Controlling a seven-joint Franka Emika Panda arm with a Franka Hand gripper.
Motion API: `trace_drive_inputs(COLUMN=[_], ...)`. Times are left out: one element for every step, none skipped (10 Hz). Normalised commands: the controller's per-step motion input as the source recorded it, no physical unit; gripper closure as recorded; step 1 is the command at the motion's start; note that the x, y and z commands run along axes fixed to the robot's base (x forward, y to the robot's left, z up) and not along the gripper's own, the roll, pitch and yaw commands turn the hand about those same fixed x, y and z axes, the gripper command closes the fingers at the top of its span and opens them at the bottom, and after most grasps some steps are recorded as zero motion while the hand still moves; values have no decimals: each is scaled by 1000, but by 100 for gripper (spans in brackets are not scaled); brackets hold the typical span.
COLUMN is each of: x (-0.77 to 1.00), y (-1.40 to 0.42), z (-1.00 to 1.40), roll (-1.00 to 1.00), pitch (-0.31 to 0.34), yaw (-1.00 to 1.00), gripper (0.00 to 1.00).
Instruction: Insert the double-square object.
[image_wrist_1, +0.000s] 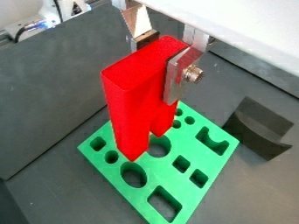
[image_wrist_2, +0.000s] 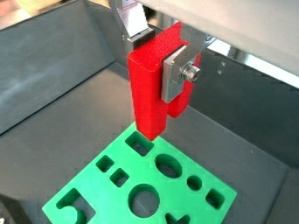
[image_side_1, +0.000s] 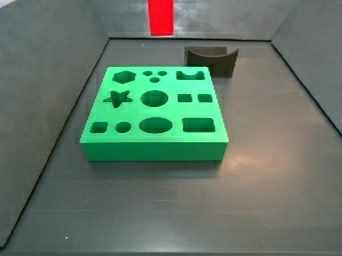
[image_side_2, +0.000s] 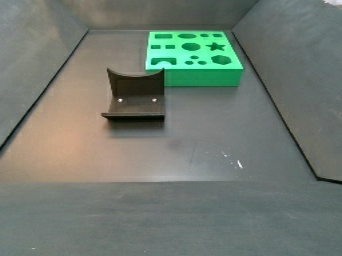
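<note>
Your gripper (image_wrist_1: 163, 59) hangs above the green block (image_wrist_1: 176, 179), its flat silver fingers (image_wrist_1: 177, 77) closed flat against the upper part of the double-square object (image_wrist_1: 138, 101); in both wrist views nothing but this piece lies between the plates (image_wrist_2: 177, 73). The double-square object (image_wrist_2: 152, 87) is bright red, smooth plastic, two parallel square bars joined side by side. Its long axis runs upright, lower end pointing down at the green block (image_wrist_2: 152, 188) and clear of its top face. In a side view only the red lower end (image_side_1: 162, 15) shows, at the frame's upper edge, beyond the block's far side. The green block (image_side_1: 155, 112) is a thick slab cut with shaped holes: star, circles, squares, hexagon. A dark grey curved block (image_side_1: 211, 59) rests apart from it on the matte grey floor (image_side_2: 187, 150).
</note>
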Motion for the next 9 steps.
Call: trace_drive_inputs(x=[126, 166, 220, 423, 557, 626, 637, 549, 289], y=[83, 97, 177, 429, 540, 546, 440, 303, 169], z=[-446, -463, -483, -460, -414, -403, -397, -357, -326], roll=[0, 0, 1, 0, 0, 0, 0, 0, 0], pitch=[0, 0, 0, 23, 51, 81, 93, 20, 0], yaw=[-966, -951, -840, -563, -377, -300, -283, -603, -863], gripper=[100, 100, 100, 100, 100, 100, 100, 100, 100])
